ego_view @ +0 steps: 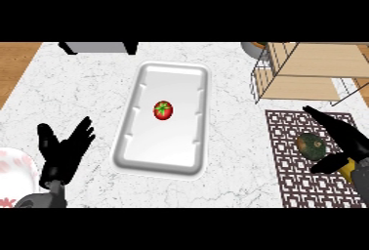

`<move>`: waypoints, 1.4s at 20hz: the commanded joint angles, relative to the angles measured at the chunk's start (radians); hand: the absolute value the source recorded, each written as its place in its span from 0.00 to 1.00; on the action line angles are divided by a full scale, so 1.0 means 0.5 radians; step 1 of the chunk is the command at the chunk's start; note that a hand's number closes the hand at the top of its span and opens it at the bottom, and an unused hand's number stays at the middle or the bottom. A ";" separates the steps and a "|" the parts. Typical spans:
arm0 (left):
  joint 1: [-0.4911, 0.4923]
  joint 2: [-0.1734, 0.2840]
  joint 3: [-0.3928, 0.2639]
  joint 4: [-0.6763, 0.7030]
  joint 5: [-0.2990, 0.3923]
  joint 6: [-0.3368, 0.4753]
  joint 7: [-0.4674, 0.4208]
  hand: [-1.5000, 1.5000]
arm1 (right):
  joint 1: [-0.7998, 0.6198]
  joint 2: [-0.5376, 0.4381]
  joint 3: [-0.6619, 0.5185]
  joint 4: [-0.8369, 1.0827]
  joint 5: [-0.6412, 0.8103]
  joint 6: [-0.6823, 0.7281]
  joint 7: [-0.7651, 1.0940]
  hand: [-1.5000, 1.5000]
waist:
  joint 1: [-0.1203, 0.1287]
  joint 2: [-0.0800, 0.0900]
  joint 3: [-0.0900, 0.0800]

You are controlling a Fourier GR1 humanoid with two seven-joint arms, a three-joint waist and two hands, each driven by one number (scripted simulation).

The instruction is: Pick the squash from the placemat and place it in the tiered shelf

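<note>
A dark green and tan squash (311,145) lies on the patterned brown placemat (302,180) at the right. My right hand (344,139) reaches around it, fingers straight along its far right side and thumb below it, open and not closed on it. The wooden tiered shelf (310,68) with thin wire legs stands at the back right, just beyond the placemat. My left hand (63,149) rests open near the lower left, fingers up.
A white rectangular tray (144,146) sits mid-counter with a red tomato (163,110) in it. A floral plate (13,176) shows at the left edge. A grey appliance (97,47) stands at the back left, and a grey bowl (254,48) beside the shelf.
</note>
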 commanded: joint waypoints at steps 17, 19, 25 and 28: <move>-0.016 -0.022 0.122 0.019 -0.054 -0.093 -0.011 0.50 | -0.138 0.212 0.178 0.363 0.286 -0.090 -0.427 1.00 | 0.000 0.000 -0.001; -0.119 -0.079 0.108 0.169 -0.113 -0.029 -0.040 0.50 | -0.081 0.137 0.129 0.305 0.227 -0.073 -0.579 1.00 | -0.016 0.001 -0.002; 0.013 -0.144 0.031 -0.019 -0.189 0.044 -0.017 0.50 | 0.121 0.155 0.069 -0.374 0.045 0.112 -0.432 1.00 | -0.032 -0.009 -0.003; 0.036 -0.087 0.098 -0.003 -0.108 -0.049 -0.024 0.50 | 0.227 0.391 0.109 -0.698 0.033 0.173 0.069 1.00 | -0.036 -0.013 -0.005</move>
